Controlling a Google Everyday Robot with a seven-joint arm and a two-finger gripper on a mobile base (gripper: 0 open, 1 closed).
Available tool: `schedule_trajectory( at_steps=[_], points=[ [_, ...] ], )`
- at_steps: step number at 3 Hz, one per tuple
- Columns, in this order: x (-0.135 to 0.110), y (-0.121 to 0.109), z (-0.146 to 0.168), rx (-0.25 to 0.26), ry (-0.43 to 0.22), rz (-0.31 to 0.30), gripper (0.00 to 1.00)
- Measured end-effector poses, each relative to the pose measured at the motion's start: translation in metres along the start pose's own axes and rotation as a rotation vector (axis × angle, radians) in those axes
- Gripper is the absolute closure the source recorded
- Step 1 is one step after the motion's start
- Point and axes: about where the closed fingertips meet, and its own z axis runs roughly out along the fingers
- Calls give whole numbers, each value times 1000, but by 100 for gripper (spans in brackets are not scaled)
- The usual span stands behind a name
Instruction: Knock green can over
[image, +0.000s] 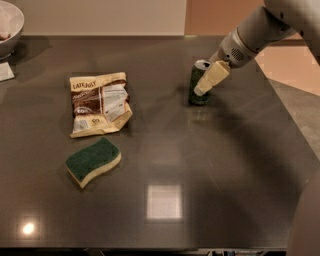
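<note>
Entry: green can (195, 80), upright, far-right part of the table (200, 160).
We log the end effector (201, 90) against the can's right side; whether clenched or released, we cannot tell. The can's long axis is vertical, and the can lies to its left.

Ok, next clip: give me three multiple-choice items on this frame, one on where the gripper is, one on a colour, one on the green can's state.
1. Where is the gripper?
A) at the green can, on its right side
B) above the front-left corner
C) out of view

2. What colour is the sponge's top face?
A) red
B) green
C) blue

3. How is the green can?
A) lying on its side
B) lifted clear
C) standing on the table

Answers: 1 A, the gripper overlaps the can's right side; 2 B, dark green over a pale underside; 3 C, its silver top faces up and its base meets the table.
</note>
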Motion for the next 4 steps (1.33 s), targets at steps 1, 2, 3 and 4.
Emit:
schedule_trajectory(
  at_steps=[1, 2, 3, 4],
  points=[
    [1, -2, -1, 5, -30, 6, 42],
    [-1, -1, -4, 9, -53, 7, 65],
    [-8, 5, -15, 13, -17, -21, 88],
    [-13, 16, -29, 9, 101, -67, 100]
  ],
)
